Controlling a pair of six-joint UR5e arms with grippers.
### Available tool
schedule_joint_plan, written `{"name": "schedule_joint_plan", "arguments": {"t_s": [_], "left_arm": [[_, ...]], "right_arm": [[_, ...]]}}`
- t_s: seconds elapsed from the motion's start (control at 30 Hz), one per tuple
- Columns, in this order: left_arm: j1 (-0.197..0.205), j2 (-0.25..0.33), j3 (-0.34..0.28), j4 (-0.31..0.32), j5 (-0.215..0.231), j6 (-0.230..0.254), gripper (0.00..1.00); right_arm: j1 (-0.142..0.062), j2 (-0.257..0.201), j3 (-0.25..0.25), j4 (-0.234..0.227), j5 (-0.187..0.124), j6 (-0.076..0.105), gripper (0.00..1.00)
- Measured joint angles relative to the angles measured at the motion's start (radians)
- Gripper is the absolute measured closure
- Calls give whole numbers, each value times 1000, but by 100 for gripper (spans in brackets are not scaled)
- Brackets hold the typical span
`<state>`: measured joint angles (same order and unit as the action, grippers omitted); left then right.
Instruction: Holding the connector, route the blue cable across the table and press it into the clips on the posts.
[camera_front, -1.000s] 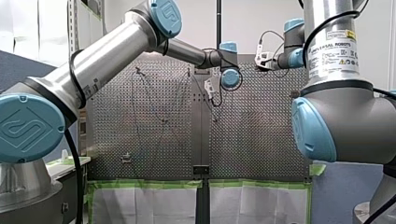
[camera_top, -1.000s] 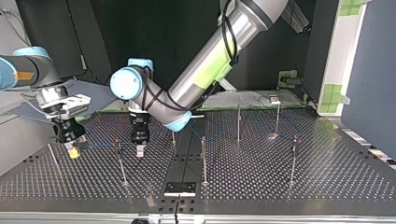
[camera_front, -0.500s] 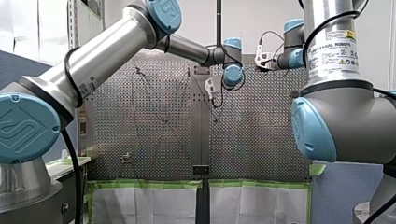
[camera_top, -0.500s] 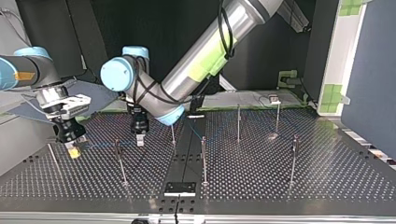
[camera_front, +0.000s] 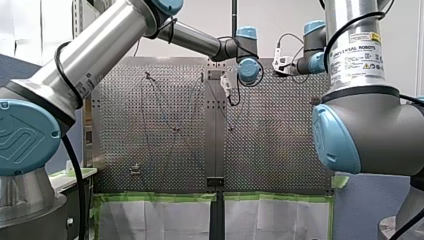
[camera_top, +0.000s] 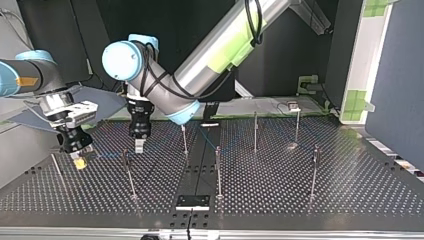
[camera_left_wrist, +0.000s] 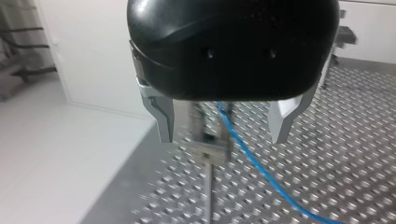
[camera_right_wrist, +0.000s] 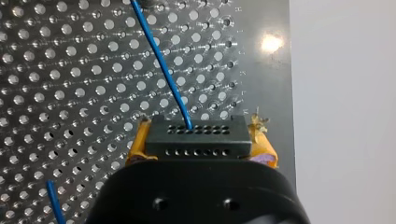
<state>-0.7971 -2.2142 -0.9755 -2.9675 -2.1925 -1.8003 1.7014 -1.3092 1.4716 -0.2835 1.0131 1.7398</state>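
Fingers (camera_left_wrist: 163, 119) of my left gripper (camera_left_wrist: 224, 135) are bare metal & spread wide, gripping nothing. Btwn them, a bit further out, stands the clip top of a post (camera_left_wrist: 208, 151), blurred. The blue cable (camera_left_wrist: 254, 163) runs past it btwn the fingers & off over the perforated table (camera_left_wrist: 355, 154). Can't tell if the cable sits in that clip or only passes beside it.

My right gripper (camera_right_wrist: 198, 140) is clamped tight: yellow pads (camera_right_wrist: 264, 151) press on both ends of the black connector (camera_right_wrist: 187, 135). Cable exits the connector's front face, mid-row, & runs away over the holes. A 2nd short stretch of blue cable shows beside the gripper body, low over the table.

Top view: right gripper (camera_top: 78, 159) hangs at the view's left, just above the table, tips yellow. Left gripper (camera_top: 139, 146) points straight down, near the top of a thin post, w/ its arm reaching across from the view's upper right. Cable shows as a faint blue line from the right gripper toward the posts near the middle. More thin posts stand upright across the table, well apart.

Front view: both wrists are at the table's far end, left one near the centre seam, right one further to the view's right.
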Motion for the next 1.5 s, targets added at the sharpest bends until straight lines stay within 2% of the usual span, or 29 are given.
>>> {"name": "schedule_joint_plan", "arguments": {"t_s": [0.37, 1.23, 1.5], "left_arm": [[-5, 99, -100, 99, -3, 6, 0], [14, 318, -319, 318, 4, -66, 0], [18, 388, -388, 388, -27, -61, 0]], "right_arm": [[1, 1, 0, 1, 1, -1, 100], [2, 0, 0, 1, 4, -5, 100], [2, 0, 0, 1, 8, -5, 100]]}}
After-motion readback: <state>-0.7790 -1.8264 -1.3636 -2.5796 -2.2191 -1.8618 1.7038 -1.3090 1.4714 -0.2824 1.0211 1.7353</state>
